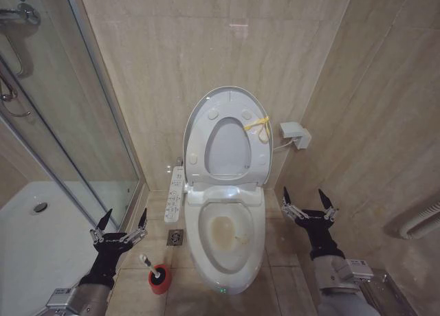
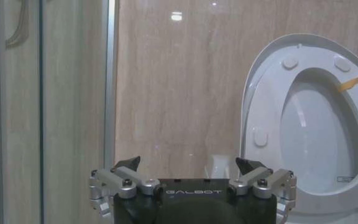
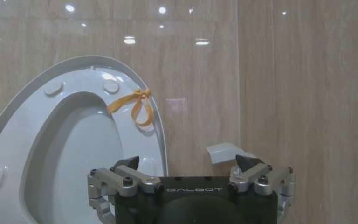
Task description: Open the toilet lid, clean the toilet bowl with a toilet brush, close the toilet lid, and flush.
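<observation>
Standing raised against the wall, toilet lid [image 1: 226, 134] with seat and yellow tie [image 1: 258, 125]; lying exposed below, toilet bowl [image 1: 225, 242]; sitting in red cup [image 1: 159, 277] on floor left of bowl, toilet brush [image 1: 147, 262]; hovering wide open and holding nothing, left gripper [image 1: 122, 224] near brush, right gripper [image 1: 308, 200] right of bowl.

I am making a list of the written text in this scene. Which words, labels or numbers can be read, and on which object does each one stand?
"GALBOT" on the body of the left gripper.
"GALBOT" on the body of the right gripper.
Button panel markings: too small to read.
Sticker on the raised seat: too blurred to read.
</observation>
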Controlling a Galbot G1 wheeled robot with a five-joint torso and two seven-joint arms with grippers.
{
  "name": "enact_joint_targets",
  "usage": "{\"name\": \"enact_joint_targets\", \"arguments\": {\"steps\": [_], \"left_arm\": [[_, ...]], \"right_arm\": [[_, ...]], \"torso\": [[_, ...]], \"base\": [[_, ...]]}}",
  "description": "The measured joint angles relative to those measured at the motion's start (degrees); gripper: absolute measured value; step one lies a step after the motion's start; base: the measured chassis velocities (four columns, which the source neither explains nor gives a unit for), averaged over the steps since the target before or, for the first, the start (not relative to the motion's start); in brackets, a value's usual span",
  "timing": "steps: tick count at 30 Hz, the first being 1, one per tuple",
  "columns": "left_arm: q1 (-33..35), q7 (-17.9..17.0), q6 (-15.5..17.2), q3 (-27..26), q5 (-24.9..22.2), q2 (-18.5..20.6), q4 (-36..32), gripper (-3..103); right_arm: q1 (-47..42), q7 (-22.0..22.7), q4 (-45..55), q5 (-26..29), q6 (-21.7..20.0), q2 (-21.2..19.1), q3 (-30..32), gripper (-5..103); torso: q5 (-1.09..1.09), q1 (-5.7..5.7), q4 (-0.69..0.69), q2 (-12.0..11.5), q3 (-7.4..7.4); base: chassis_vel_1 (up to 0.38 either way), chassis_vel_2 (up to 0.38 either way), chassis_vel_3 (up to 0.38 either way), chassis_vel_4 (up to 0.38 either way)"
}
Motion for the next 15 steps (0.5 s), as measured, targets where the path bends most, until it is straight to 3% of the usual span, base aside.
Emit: {"name": "enact_joint_targets", "arguments": {"steps": [4,10,15], "left_arm": [[0.0,0.0,0.0,0.0,0.0,0.0,0.0,100],[0.0,0.0,0.0,0.0,0.0,0.0,0.0,100],[0.0,0.0,0.0,0.0,0.0,0.0,0.0,100]], "right_arm": [[-0.3,0.3,0.0,0.0,-0.8,-0.4,0.4,100],[-4.0,5.4,-2.4,1.7,-9.6,-5.9,5.6,100],[-4.9,6.5,-5.0,2.8,-9.0,-7.0,6.5,100]], "torso": [[0.01,0.00,0.00,0.0,0.00],[-0.01,0.00,0.00,0.0,0.00],[0.02,0.00,-0.01,0.0,0.00]], "base": [[0.000,0.000,0.000,0.000],[0.000,0.000,0.000,0.000],[0.000,0.000,0.000,0.000]]}}
